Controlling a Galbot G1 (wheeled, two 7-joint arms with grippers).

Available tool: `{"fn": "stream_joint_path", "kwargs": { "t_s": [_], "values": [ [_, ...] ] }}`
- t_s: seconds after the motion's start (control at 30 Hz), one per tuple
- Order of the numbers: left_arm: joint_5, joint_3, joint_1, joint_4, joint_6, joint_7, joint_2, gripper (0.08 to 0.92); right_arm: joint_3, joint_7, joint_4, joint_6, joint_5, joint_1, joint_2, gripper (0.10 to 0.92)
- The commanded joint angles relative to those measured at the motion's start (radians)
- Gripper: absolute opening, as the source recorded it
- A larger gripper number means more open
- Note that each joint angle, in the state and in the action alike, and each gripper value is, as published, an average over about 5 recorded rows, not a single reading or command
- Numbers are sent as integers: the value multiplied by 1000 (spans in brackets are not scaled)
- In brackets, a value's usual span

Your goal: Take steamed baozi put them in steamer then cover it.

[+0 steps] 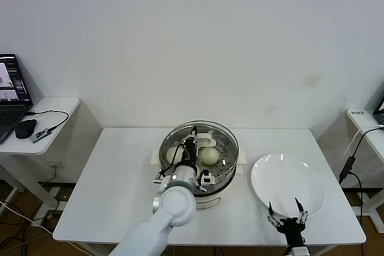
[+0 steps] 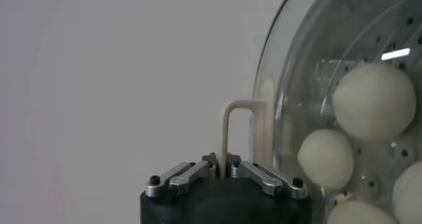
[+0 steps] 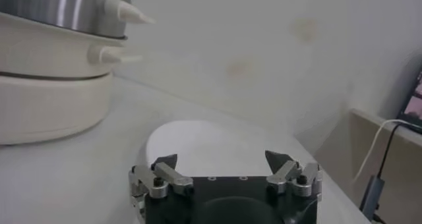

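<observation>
Cover [image 1: 199,148] is what I am watching: my left hand [image 2: 222,170] is clamped tight on its cream bar handle [image 2: 235,123], which is standing straight up between the fingers in the left wrist view. The glass is lying directly beneath that hand, over the steamer [image 1: 225,172], and from the head view I am judging that it is sitting on or just above the rim; I cannot tell whether it is fully seated. The relation the next move turns on is simple: the handle's long axis is running across the hand's grip, and the lid has to be resting flat on the rim before I release.

Through the glass I am seeing the steamed baozi [image 2: 374,101] lying on the perforated tray, four of them by the wrist view, close together and on the far side of the glass from the hand.

My right hand [image 1: 287,213] is idling with fingers spread wide and holding nothing, at the near edge of the desk [image 1: 114,178], with the white plate [image 1: 288,181] just ahead of it. The plate is bare. The left hand is plainly the one nearer the steamer.
</observation>
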Motion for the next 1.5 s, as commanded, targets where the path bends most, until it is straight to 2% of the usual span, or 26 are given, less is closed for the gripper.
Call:
{"fn": "stream_joint_path", "kwargs": {
  "t_s": [0.03, 0.93, 1.03, 1.2, 1.37, 1.5],
  "values": [
    [36, 11, -7, 49, 5, 13, -42, 150, -2, 1, -3, 3, -6, 0, 1, 823],
    [51, -16, 33, 41, -24, -4, -43, 159, -18, -2, -13, 7, -10, 0, 1, 823],
    [46, -17, 39, 16, -25, -6, -31, 215, -19, -2, -14, 7, -10, 1, 0, 823],
    [29, -18, 76, -68, -26, -5, 21, 362, -21, -2, -15, 6, -11, 1, 1, 823],
    [-3, -17, 167, -197, -52, -30, 97, 501, -22, -2, -16, 6, -12, -2, 1, 823],
    [-41, -30, 247, -305, -99, -74, 132, 622, -24, -2, -15, 6, -11, -6, -1, 823]
  ]
}}
